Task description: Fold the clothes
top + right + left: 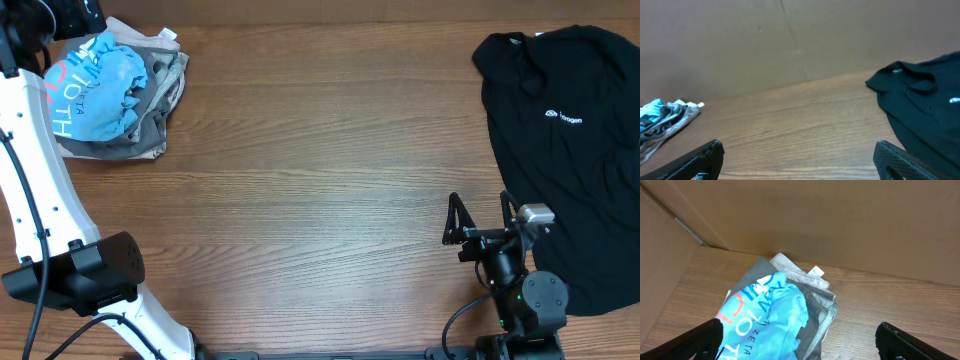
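The clothes, a crumpled light blue T-shirt (105,85) with coral and white letters, lie on top of a pile at the table's far left corner. In the left wrist view the T-shirt (770,315) is well below my left gripper (800,342). That gripper is open wide, its fingers high above the pile and touching nothing. My right gripper (479,200) stands open over bare wood near the front right, holding nothing. From the right wrist view, where the right gripper (800,160) is also open, the T-shirt (650,110) shows far off at the left.
A grey garment (160,100) lies bunched under the blue T-shirt, and it also shows in the left wrist view (815,305). A black T-shirt (570,130) with a small white logo is spread flat at the right, beside the right arm. A cardboard wall (840,220) stands behind the table.
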Controlling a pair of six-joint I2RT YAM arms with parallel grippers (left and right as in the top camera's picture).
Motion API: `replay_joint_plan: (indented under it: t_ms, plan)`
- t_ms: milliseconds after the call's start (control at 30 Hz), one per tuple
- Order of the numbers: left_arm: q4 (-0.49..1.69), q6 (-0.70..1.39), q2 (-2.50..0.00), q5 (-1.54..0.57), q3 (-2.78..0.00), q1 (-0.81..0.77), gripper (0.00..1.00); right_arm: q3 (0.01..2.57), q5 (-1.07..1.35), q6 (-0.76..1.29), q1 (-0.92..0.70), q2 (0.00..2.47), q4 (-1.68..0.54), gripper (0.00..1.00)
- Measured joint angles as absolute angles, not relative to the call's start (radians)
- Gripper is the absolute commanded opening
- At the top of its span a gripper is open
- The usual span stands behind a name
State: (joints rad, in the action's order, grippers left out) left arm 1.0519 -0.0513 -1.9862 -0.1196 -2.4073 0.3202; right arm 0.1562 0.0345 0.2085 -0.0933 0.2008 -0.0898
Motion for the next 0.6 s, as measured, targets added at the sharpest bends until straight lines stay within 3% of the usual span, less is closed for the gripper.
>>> replay_joint_plan:
  t_ms: [600]
  plan:
    - [1.052, -0.051, -1.986, -0.12, -2.407, 0.32, 1.0, 0.019, 0.026, 0.209, -0.08, 0.015, -0.089, 1.0]
